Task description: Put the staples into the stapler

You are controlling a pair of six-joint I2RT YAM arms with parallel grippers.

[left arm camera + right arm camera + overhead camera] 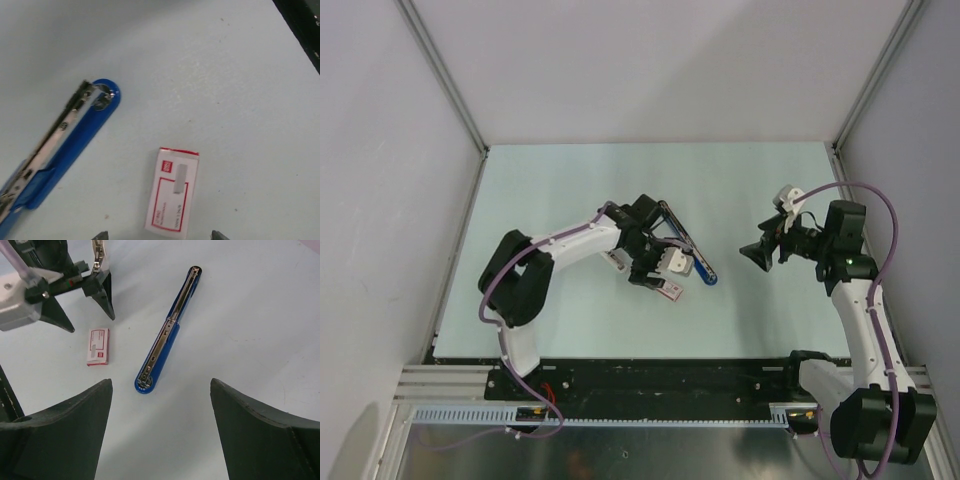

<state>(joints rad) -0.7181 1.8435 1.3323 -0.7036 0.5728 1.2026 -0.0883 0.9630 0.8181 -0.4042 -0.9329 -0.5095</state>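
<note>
Left gripper point(82, 310) hovers, its 2 fingers apart and empty, just above the box of staples point(172, 192). The stapler point(167, 335) lies unfolded flat beside the box, not touching. Right gripper point(758, 255) is wide apart and empty. Open table point(240, 100) surrounds both.

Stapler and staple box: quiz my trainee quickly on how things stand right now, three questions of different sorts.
1. True or false: the staple box touches the stapler.
2. What do the right fingers hold? A the stapler; B the box; C nothing.
3. Which arm hangs nearest the box?

Key:
1. False; a gap shows between them.
2. C; they stand open and empty.
3. The left arm; the left fingers are spread open near it.
</note>
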